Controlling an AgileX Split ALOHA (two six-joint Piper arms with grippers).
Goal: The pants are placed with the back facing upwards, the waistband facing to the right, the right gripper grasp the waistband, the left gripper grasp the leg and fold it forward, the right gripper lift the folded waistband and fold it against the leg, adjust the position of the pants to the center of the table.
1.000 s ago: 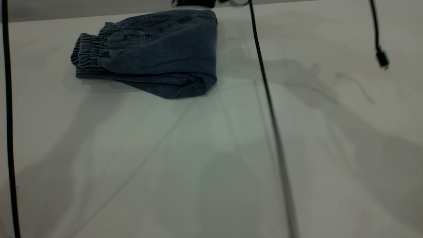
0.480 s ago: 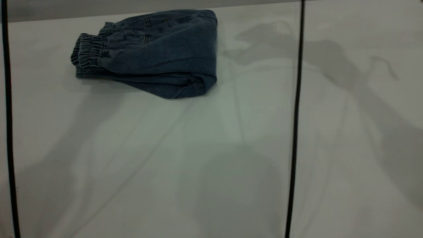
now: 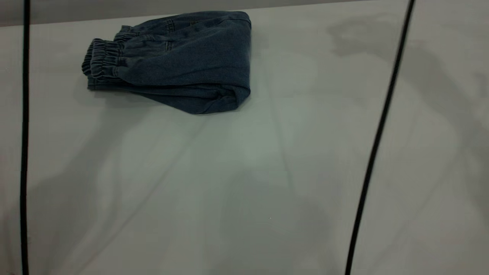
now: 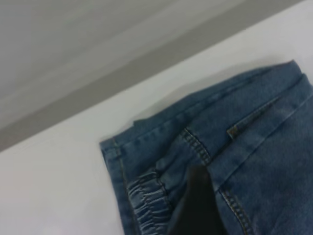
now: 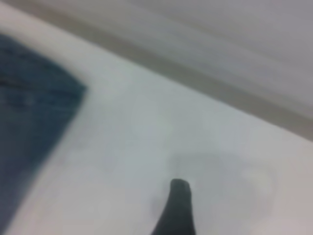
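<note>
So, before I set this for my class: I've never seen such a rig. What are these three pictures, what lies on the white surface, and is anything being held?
This is a two-armed robot at a table. The wide picture comes from an outside camera; the other two come from cameras on each arm's wrist. On the table lie folded denim pants, with the ruched waistband at the wide picture's left. The black lines there are cables. The left gripper shows as a dark finger over the pants; the right gripper hangs over bare table beside them. Neither visibly holds anything.
</note>
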